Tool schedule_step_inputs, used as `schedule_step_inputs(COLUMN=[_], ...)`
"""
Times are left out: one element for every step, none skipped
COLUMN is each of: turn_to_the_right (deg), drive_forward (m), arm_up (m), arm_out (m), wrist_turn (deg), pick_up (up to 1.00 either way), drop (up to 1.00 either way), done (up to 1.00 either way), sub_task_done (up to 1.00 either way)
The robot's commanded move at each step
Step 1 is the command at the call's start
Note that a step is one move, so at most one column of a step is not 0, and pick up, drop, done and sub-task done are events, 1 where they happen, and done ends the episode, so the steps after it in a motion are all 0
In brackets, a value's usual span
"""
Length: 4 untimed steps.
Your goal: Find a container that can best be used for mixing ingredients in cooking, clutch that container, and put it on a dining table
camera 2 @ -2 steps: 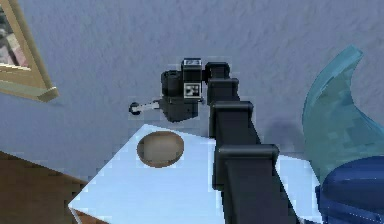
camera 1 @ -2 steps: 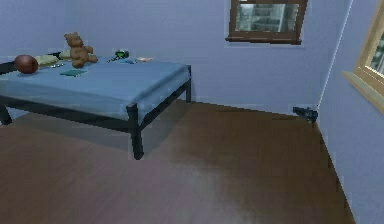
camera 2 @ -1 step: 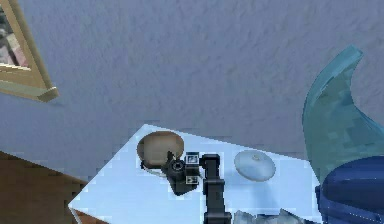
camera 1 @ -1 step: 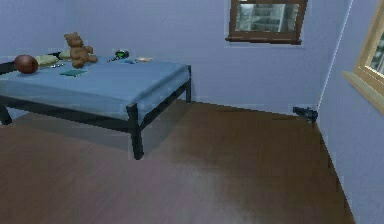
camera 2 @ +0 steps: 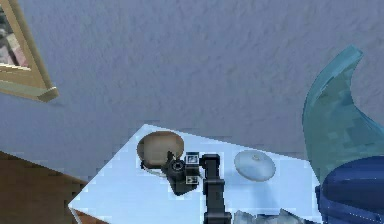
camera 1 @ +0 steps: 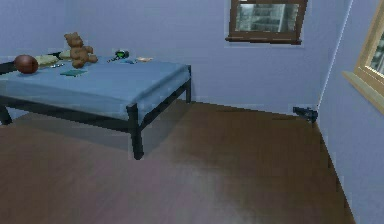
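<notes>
A brown bowl (camera 2: 158, 149) with a pale inside stands on a white tabletop (camera 2: 120, 190) in the arm side view. The dark arm (camera 2: 212, 195) rises from the bottom edge, and the gripper (camera 2: 173, 168) lies at the bowl's near right rim. With the bowl on the table right behind the gripper, I cannot tell whether it holds anything, or whether it touches the bowl.
A pale round lidded dish (camera 2: 255, 163) sits on the table right of the arm. A teal curved shape (camera 2: 345, 110) and a dark blue seat (camera 2: 350, 195) stand at the right. The forward view has a blue bed (camera 1: 90, 90) with a teddy bear (camera 1: 78, 49) and a ball (camera 1: 26, 64), and bare brown floor (camera 1: 220, 170).
</notes>
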Motion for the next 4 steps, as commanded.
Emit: schedule_step_inputs(turn_to_the_right=[0.0, 0.0, 0.0, 0.0], drive_forward=[0.00, 0.00, 0.00, 0.00], arm_up=[0.10, 0.14, 0.00, 0.00], arm_out=[0.00, 0.00, 0.00, 0.00], wrist_turn=[0.0, 0.0, -45.0, -45.0], pick_up=[0.00, 0.00, 0.00, 0.00], drop=[0.00, 0.00, 0.00, 0.00], done=[0.00, 0.00, 0.00, 0.00], sub_task_done=[0.00, 0.00, 0.00, 0.00])
